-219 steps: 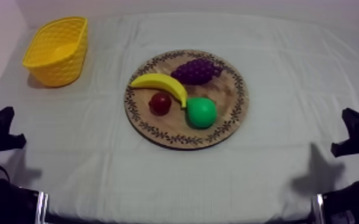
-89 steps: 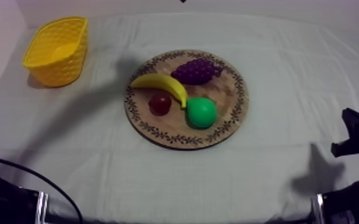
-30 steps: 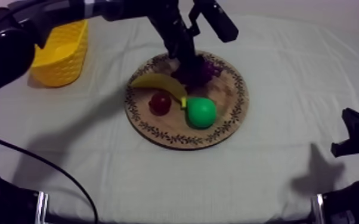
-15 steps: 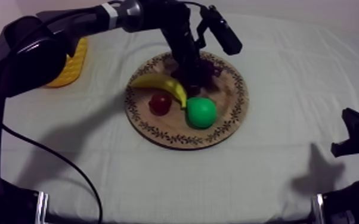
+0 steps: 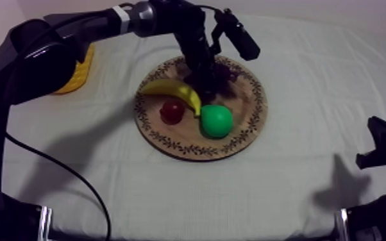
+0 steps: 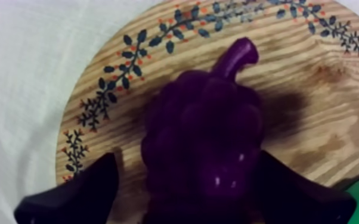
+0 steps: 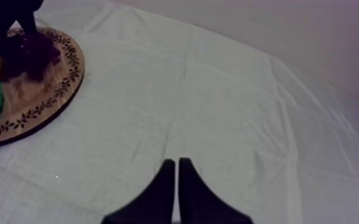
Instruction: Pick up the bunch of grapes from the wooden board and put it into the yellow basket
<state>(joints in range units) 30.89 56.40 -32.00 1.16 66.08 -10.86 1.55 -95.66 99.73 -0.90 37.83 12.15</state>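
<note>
a grey-white cloth (image 5: 311,77) covers the table, with the round wooden board (image 5: 247,122) at its middle. the bunch of grapes (image 6: 203,137) lies on the board's far part, near the banana (image 5: 173,90). my left gripper (image 5: 206,80) is down over it, fingers (image 6: 74,196) spread at either side, not clamped. the yellow basket (image 5: 81,63) stands far left. my right gripper (image 7: 177,167) rests low, fingers pressed together on nothing.

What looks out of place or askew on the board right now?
Nothing stands out. The bunch of grapes lies on the wooden board between the fingers of the open left pincer; banana, small red fruit and pear rest nearby, none spilled.
</note>
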